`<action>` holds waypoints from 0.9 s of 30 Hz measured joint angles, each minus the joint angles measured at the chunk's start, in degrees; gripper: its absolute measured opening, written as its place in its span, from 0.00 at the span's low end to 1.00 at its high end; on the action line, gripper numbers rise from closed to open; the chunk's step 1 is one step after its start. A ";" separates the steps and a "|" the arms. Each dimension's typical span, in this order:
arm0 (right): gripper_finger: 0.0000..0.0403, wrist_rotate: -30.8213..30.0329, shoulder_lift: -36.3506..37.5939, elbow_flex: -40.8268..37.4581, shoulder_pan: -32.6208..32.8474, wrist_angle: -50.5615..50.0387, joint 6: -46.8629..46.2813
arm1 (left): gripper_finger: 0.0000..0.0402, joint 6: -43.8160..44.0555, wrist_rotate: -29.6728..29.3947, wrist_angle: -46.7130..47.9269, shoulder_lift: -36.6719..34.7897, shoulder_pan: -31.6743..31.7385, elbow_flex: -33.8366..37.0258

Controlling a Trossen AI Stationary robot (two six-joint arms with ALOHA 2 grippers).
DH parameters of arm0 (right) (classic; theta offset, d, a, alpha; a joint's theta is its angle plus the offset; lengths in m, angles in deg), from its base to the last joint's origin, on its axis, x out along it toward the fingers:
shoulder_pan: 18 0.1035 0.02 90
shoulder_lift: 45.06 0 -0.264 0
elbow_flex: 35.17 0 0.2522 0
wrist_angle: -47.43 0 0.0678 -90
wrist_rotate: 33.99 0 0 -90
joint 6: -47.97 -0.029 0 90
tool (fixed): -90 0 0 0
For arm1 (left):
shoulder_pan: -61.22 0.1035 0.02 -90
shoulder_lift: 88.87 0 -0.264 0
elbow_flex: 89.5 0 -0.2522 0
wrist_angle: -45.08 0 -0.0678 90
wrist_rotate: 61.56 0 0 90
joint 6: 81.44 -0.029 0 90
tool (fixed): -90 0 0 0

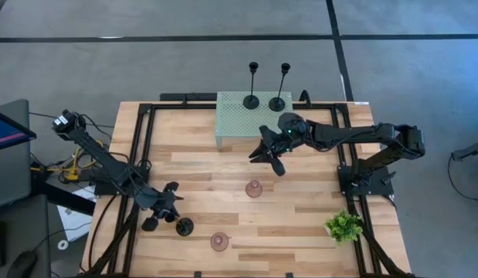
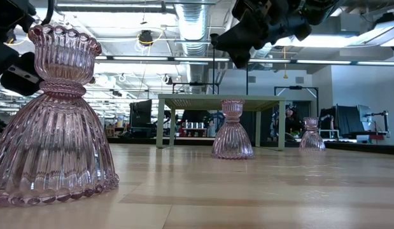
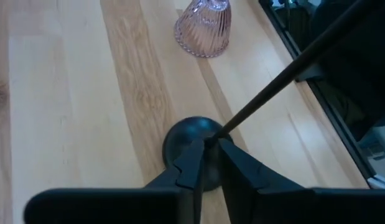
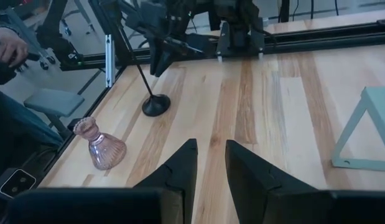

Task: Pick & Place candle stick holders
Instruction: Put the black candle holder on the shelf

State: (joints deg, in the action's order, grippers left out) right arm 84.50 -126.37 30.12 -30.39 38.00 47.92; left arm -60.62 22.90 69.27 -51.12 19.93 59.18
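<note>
Presently we see the left gripper [image 1: 171, 207] near the table's front left, its fingers [image 3: 191, 163] slightly open at the thin stem of a slim black candle stick holder [image 1: 184, 226] whose round base [image 3: 191, 140] rests on the light wooden table [image 1: 300, 232]. In the left wrist view the stem leans away at a slant. A squat pinkish ribbed glass candle stick holder [image 1: 219, 241] stands just beside it, toward the front edge. A second pink glass holder [image 1: 254, 188] stands upright near the table's middle, and a third [image 2: 311, 135] shows in the low view, farther back. The right gripper [image 1: 271, 154] hangs above the table in front of the mint-green mesh shelf [image 1: 242, 123], its fingers parted and holding nothing. Two more black stemmed holders [image 1: 252, 100] [image 1: 278, 102] stand upright on the shelf's far edge. A small green leafy plant [image 1: 344, 226] sits at the front right.
</note>
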 joint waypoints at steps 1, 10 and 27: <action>0.19 0.00 0.00 0.00 0.00 0.39 0.00 | 0.14 0.00 0.00 -0.70 0.16 0.00 0.00; 0.19 0.00 0.02 0.02 0.00 1.73 0.00 | 0.24 0.00 0.01 -4.69 0.25 0.00 0.00; 0.19 0.00 0.02 0.02 0.00 1.49 0.00 | 0.39 0.02 5.57 -6.92 0.25 0.00 0.00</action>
State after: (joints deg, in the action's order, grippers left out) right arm 84.50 -126.35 30.14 -30.39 39.49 47.92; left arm -60.60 28.47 62.34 -50.87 19.93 59.18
